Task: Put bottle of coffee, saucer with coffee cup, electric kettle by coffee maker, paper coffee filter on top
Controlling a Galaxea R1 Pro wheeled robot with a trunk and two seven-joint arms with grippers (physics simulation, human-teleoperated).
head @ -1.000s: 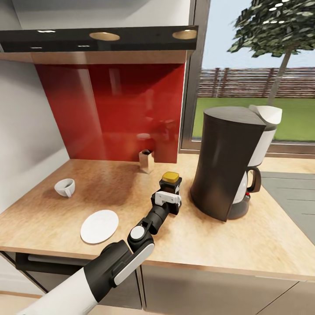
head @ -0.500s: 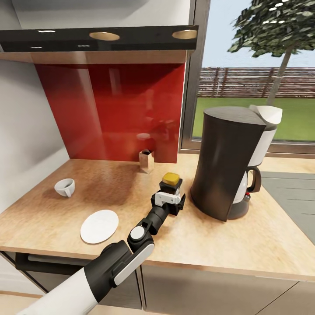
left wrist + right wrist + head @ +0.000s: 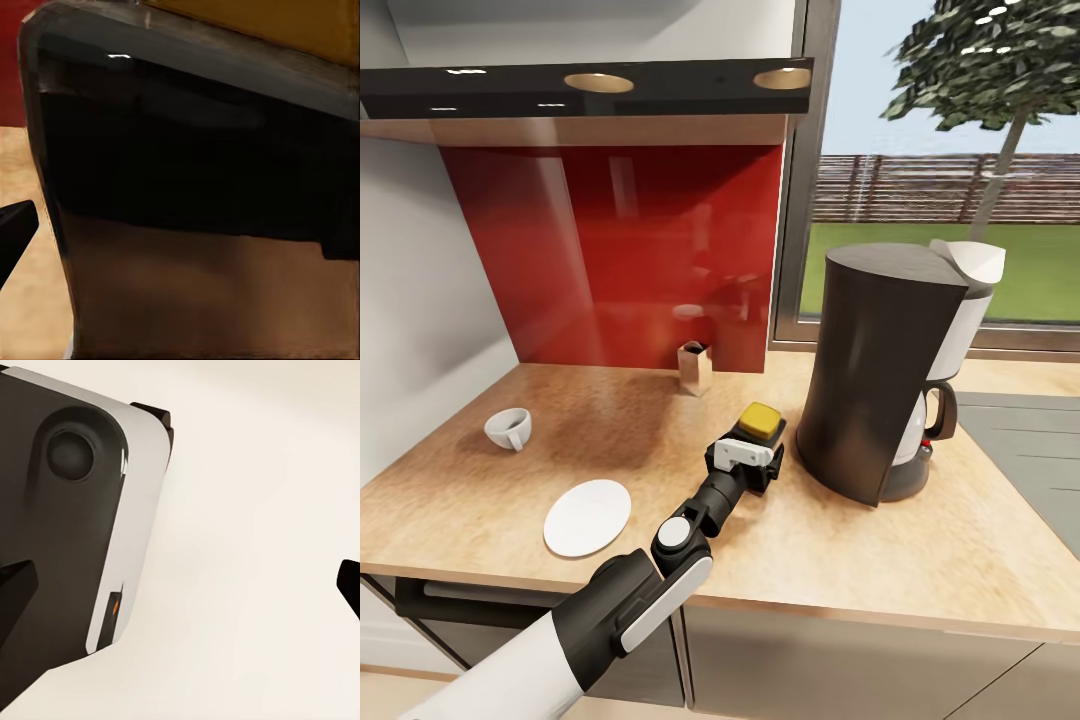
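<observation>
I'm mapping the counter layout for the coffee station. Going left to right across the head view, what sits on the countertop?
coffee cup → saucer → small tan box by the backsplash → bottle of coffee, tilted at the left gripper → coffee maker

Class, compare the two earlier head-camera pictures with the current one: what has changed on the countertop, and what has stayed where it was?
The bottle of coffee, in front of the left pincer, has tipped: its yellow cap now leans toward the coffee maker, where earlier it stood upright. The pincer itself has barely moved. The coffee maker, saucer, coffee cup and kitchen countertop are unchanged.
</observation>
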